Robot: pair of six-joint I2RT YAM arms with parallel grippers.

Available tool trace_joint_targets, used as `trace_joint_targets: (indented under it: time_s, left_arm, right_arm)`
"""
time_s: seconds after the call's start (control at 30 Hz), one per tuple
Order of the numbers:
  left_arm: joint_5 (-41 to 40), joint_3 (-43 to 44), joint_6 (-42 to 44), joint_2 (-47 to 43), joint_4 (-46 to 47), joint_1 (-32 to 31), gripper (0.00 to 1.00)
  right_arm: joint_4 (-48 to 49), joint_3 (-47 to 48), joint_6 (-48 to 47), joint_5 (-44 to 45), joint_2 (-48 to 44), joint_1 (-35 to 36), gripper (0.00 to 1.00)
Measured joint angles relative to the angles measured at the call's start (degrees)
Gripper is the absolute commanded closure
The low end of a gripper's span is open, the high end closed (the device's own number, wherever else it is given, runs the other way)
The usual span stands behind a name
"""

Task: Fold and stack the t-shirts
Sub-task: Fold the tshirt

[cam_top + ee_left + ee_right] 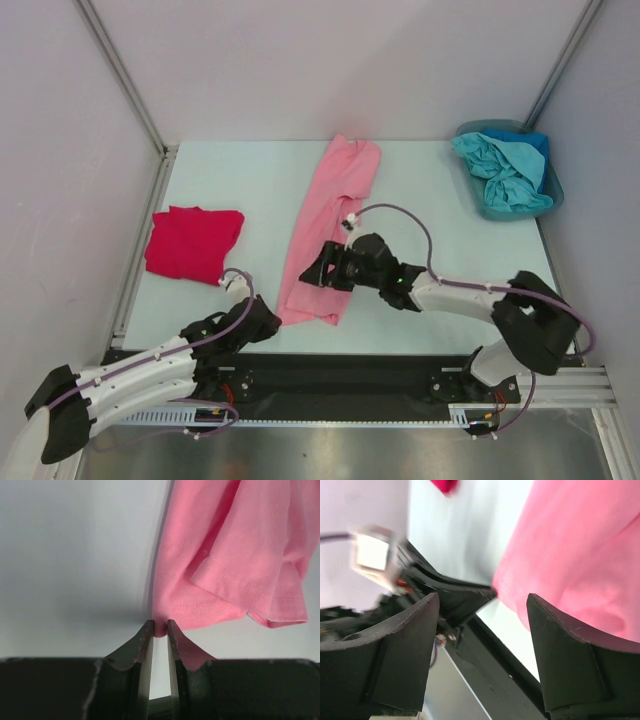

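My left claw [160, 630] is pinched nearly shut on the near left corner of the pink t-shirt [335, 215]. Only a sliver of hem is caught in it, so the grip is thin and I would not tug hard. The shirt lies as a long, narrow strip down the middle of the counter [230, 180], doubled lengthwise by the look of it, with its near end close to my arms. My right claw [318, 268] hangs wide open over the near part of the strip with nothing in it. Its wrist view shows bare fingers and the pink cloth off to one side. To fold well, I judge the right claw should come down on the opposite near corner and close on every layer, level with the left, before either arm lifts. Both should then carry the hem toward the far end together, low and even, so the strip does not twist. The red t-shirt [192, 243] sits folded at the left, well apart, and is probably the base of the stack. The teal and blue t-shirts [500, 165] are bunched in the basket [497, 213] at the far right.
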Motion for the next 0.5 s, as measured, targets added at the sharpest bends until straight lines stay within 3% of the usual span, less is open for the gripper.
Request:
trace_joint_targets:
  time_s: [0.2, 0.37, 0.5]
  left_arm:
    - [0.00, 0.00, 0.00, 0.94, 0.50, 0.00, 0.78]
    - [0.00, 0.00, 0.02, 1.60, 0.96, 0.00, 0.77]
    - [-0.02, 0.00, 0.07, 2.29, 1.62, 0.00, 0.77]
  right_arm:
    - [-4.09, -1.29, -2.36, 1.07, -13.88, -6.43, 0.27]
    - [-4.85, -10.03, -2.36, 1.53, -21.62, -8.70, 0.27]
    - [-6.21, -18.88, -1.84, 1.31, -22.64, -9.73, 0.27]
